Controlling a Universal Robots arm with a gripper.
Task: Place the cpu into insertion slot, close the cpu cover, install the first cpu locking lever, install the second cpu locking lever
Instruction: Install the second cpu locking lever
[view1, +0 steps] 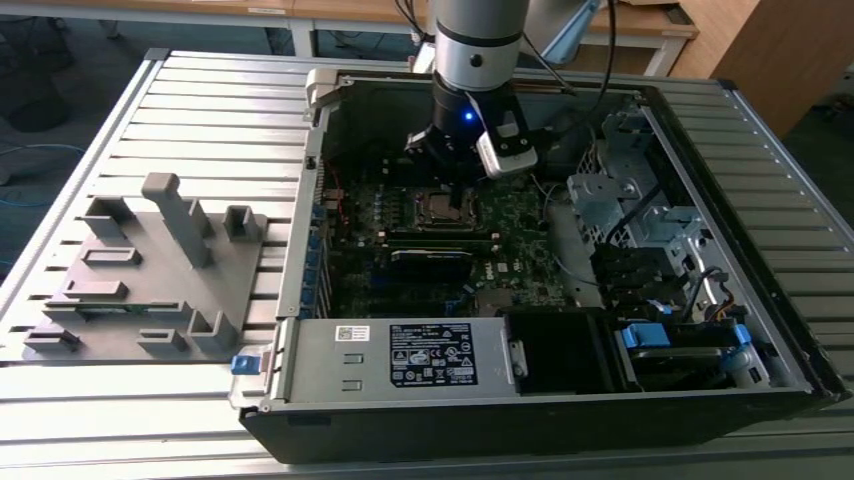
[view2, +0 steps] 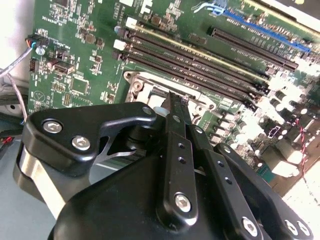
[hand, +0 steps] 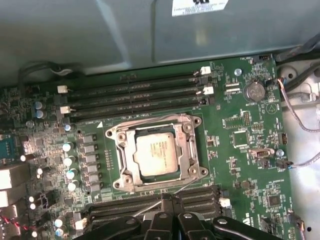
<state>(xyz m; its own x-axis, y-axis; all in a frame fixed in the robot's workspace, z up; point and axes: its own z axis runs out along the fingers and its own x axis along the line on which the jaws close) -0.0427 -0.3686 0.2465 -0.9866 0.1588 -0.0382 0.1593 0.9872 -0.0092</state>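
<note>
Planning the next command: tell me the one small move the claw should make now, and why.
Likely ease the shut black claw down against the thin wire lever slanting beside its tips. The pale square chip already sits in the metal-rimmed square socket, the thin silvery metal frame seems closed over it, and that lever looks unlatched.

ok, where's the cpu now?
In the first wrist view the cpu sits in the slot mid-board, between the two banks of memory strips.

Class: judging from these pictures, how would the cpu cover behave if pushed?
The cpu cover looks like thin sheet metal, so probably light and slightly springy. It lies flat around the cpu, so it likely won't tip or roll.
</note>
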